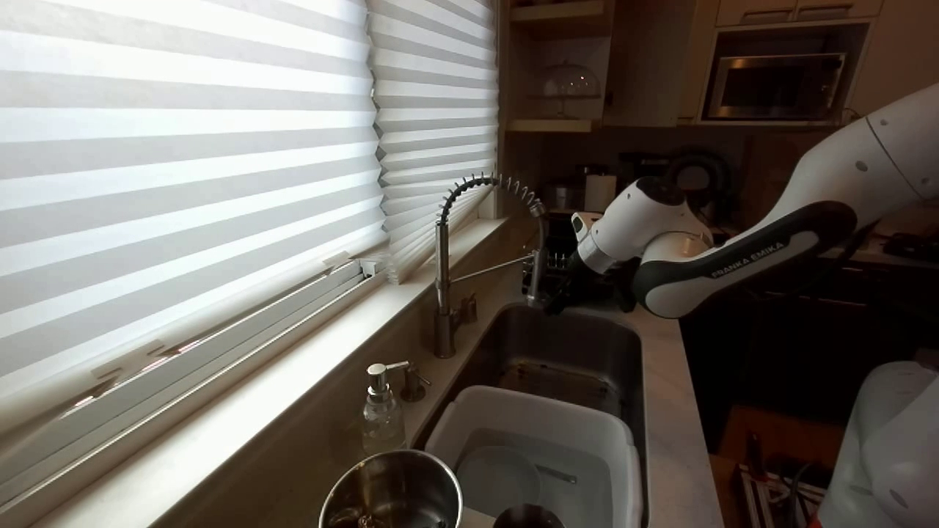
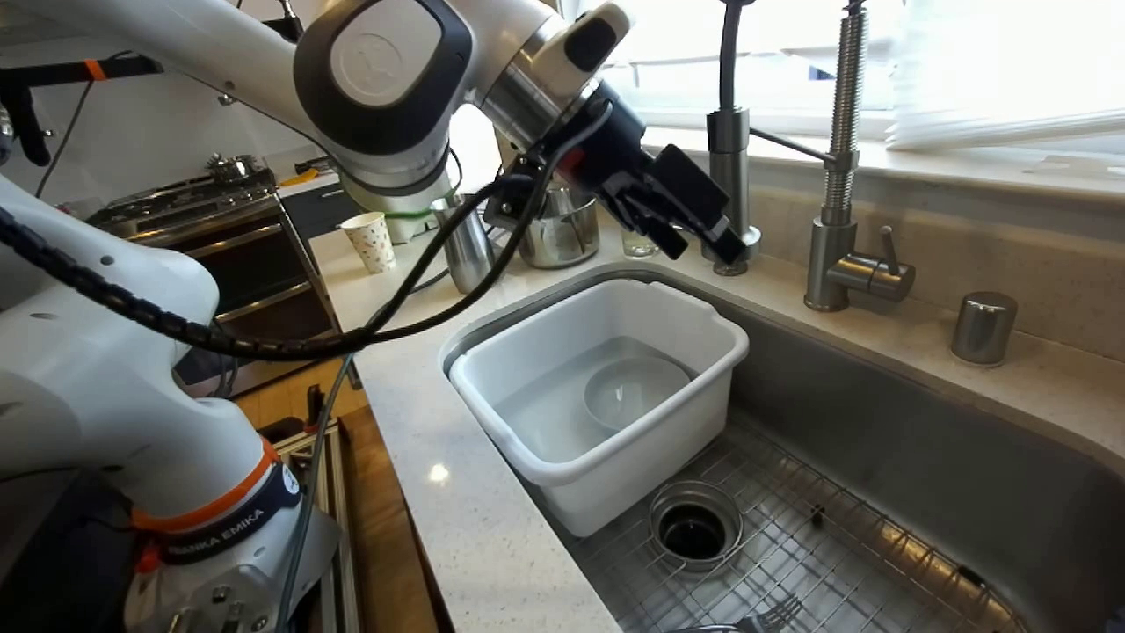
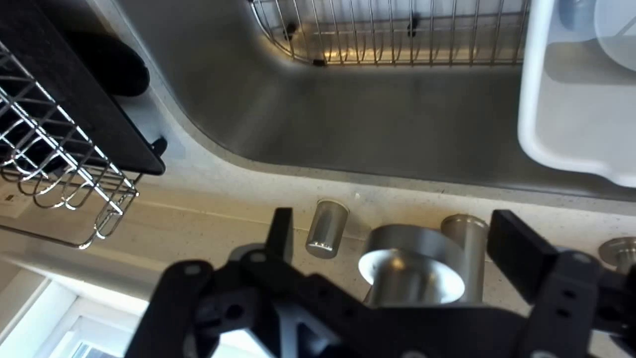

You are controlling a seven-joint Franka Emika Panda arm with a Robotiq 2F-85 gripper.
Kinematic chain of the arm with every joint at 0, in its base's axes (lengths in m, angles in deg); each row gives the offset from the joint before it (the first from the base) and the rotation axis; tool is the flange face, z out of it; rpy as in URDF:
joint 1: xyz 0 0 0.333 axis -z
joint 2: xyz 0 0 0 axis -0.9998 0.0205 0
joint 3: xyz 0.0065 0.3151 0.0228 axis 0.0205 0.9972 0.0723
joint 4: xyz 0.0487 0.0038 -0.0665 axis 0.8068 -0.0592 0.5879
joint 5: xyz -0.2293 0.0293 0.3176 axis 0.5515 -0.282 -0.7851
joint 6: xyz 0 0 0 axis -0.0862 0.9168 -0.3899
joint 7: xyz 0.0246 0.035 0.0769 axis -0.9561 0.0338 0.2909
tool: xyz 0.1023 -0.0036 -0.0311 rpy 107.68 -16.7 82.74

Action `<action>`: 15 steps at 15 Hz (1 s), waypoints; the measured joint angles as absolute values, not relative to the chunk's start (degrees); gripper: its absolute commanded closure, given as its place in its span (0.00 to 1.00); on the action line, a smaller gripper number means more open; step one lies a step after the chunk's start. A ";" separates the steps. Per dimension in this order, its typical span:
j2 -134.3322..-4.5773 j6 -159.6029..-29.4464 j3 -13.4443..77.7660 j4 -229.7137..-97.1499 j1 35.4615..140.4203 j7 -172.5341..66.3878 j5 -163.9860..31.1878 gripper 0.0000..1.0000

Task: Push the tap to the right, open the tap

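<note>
White tub (image 2: 652, 453): left end of the sink (image 2: 879, 396) in an exterior view
Gripper (image 2: 700, 244): fingers (image 3: 281, 233) spread wide, spray head (image 3: 415, 241) showing between 'em in the wrist view
Tap (image 2: 841, 189): upright, pretty near the back edge of the surface (image 2: 918, 338)

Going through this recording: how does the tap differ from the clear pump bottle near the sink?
Height: the tap is far taller than the pump bottle. Shape: the tap's coiled neck arches high and over, while the pump bottle has a short body with a nozzle jutting sideways. Finish: the tap's upright is opaque and silvery; the pump bottle's body is see-through. Shared: both stand upright along the same side of the sink, with shiny silvery parts.
</note>
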State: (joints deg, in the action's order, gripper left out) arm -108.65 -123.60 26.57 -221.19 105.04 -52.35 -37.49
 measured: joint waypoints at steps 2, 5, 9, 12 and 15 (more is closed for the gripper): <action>-111.02 -118.16 26.35 -220.92 104.68 -47.56 -41.78 0.00; -114.22 -113.22 23.79 -220.13 103.95 -38.75 -47.21 0.00; -116.25 -110.20 16.31 -218.67 99.79 -24.52 -56.48 0.00; -117.29 -108.66 10.63 -217.77 95.45 -16.98 -64.02 0.00; -117.23 -108.68 11.51 -217.79 95.90 -17.15 -63.94 0.00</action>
State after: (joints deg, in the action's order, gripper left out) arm -117.23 -108.68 11.51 -217.79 95.90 -17.15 -63.94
